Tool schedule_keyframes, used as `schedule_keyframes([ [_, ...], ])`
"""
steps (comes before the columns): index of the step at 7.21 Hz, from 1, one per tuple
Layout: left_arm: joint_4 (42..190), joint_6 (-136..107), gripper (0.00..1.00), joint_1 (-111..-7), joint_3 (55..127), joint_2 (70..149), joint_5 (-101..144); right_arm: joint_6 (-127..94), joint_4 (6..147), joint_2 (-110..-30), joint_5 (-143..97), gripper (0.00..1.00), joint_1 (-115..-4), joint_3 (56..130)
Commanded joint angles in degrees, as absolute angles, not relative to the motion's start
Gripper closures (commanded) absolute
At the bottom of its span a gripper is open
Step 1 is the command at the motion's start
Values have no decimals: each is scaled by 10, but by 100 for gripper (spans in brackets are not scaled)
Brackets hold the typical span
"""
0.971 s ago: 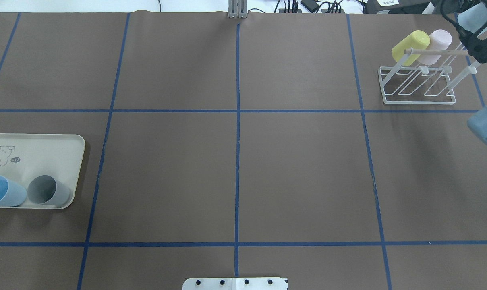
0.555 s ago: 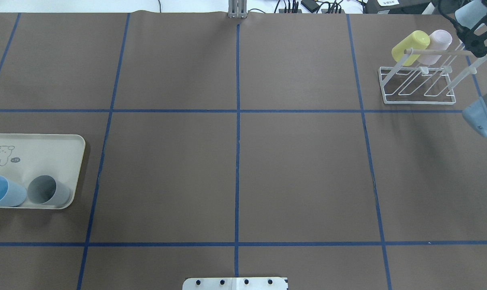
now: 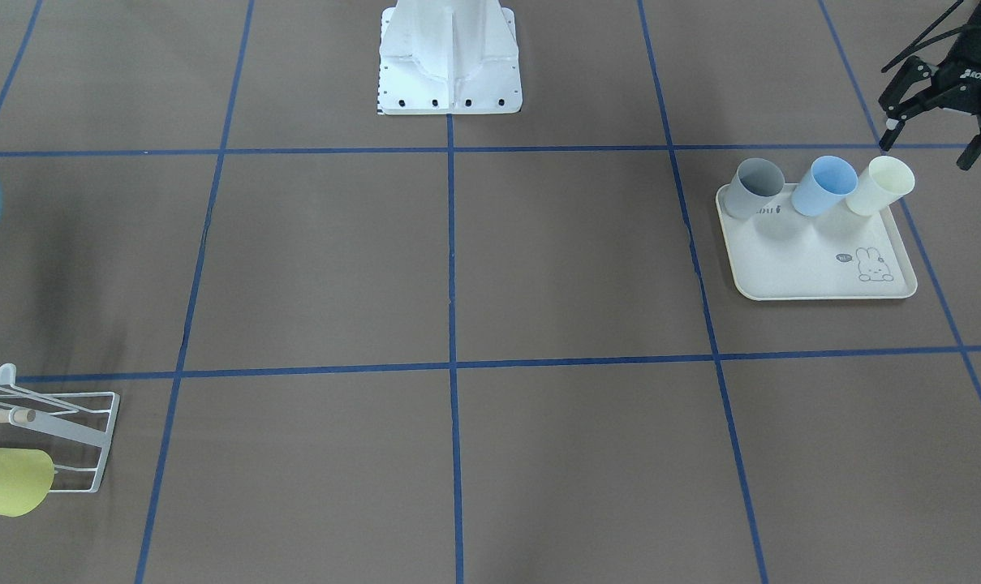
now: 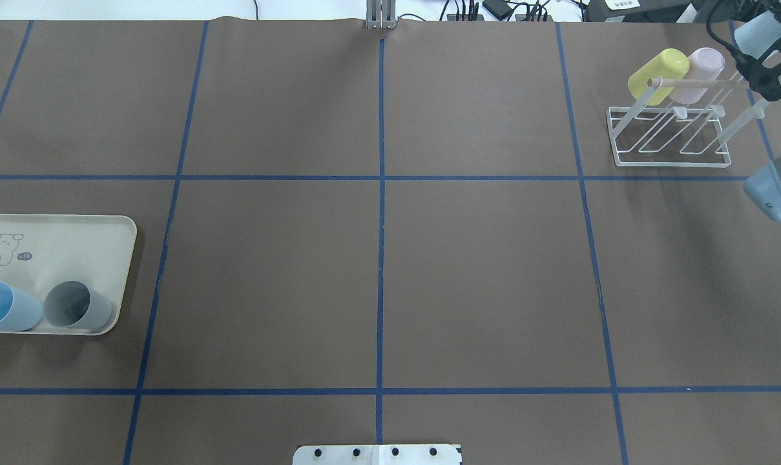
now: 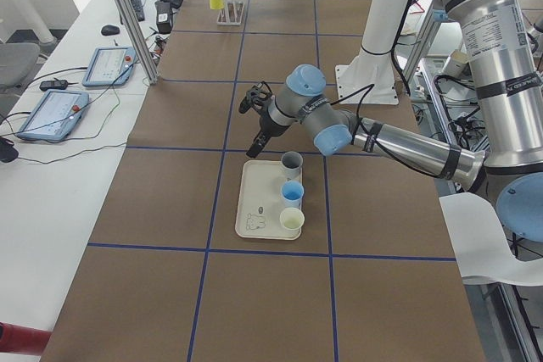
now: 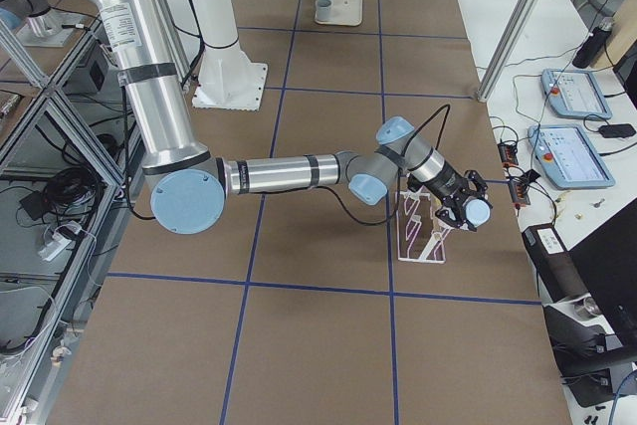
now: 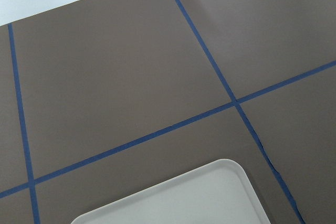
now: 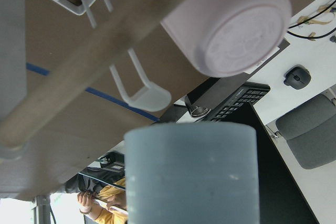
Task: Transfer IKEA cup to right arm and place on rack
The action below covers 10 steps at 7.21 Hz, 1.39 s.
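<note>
Near the tray [image 3: 790, 259], the jaws of the left arm [image 5: 373, 137] hang spread and empty. At the far right, the jaws of the right arm [image 6: 289, 171] pinch the pale blue cup [image 4: 757, 31] just past the rack [image 4: 671, 163]. Best now, I judge: line its open end with the free prong [image 4: 742, 125] beside the pink cup [image 4: 703, 68], clear the dowel [image 4: 694, 82], then lower slowly.

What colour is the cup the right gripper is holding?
Pale blue; the cup shows best in the right wrist view.

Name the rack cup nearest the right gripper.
The pink cup on the rack: it hangs on the side toward the right gripper and its pale blue cup; the yellow cup hangs beyond it.
</note>
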<state>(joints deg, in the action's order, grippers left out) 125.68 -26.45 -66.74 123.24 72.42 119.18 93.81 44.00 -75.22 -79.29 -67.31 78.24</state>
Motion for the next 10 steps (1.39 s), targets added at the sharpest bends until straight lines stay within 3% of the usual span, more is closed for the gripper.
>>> schedule_keyframes([
  [1, 1257, -265, 0, -667, 1230, 724, 1192, 940, 439, -755, -790, 63, -669, 779],
  [10, 1257, -265, 0, -667, 1230, 726, 1192, 941, 439, -761, -777, 64, -654, 758],
])
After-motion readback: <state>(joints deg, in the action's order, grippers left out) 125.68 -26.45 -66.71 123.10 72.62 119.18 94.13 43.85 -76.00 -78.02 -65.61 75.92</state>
